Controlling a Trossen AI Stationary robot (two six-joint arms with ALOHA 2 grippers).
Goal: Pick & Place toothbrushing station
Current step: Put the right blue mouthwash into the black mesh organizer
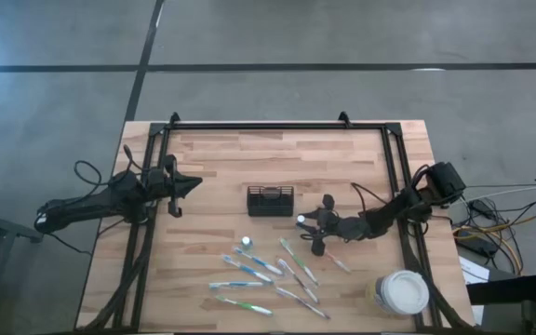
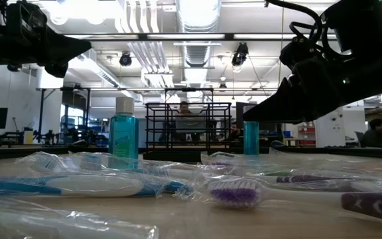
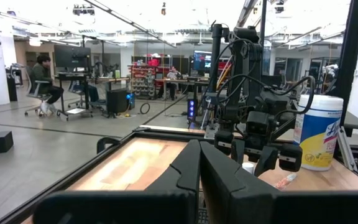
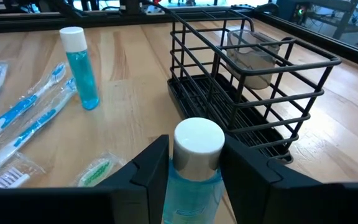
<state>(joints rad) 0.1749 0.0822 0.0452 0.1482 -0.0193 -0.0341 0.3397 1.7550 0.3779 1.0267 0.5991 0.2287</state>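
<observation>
We see the right gripper (image 4: 191, 165) with a small tube (image 4: 194, 155) of blue liquid standing between its two fingers (image 4: 148, 171). The tube has a white cap. The fingers sit apart on each side of it, very close, but we cannot tell if they press on it. This gripper is just beside the black wire caddy (image 4: 247, 81), which stands upright near the middle of the wooden table (image 1: 212, 158). A second tube (image 4: 79, 65) with a white cap stands on the table, well apart from the caddy. Toothbrushes (image 1: 263, 274) in clear wrappers lie flat in a loose group on the near part of the table. The left gripper (image 1: 189, 183) waits above the left side of the table with its fingers pressed together, holding nothing. From above we also see a big tub with a white lid (image 1: 401, 291) at the table's right corner. The low view shows the wrapped brushes up close, one with purple bristles (image 2: 234, 194), and a big room with ceiling lights and people sitting far behind. The right wrist view shows a clear cup (image 4: 253, 56) inside the caddy. The left wrist view shows the right arm across the table and a person at a desk.
</observation>
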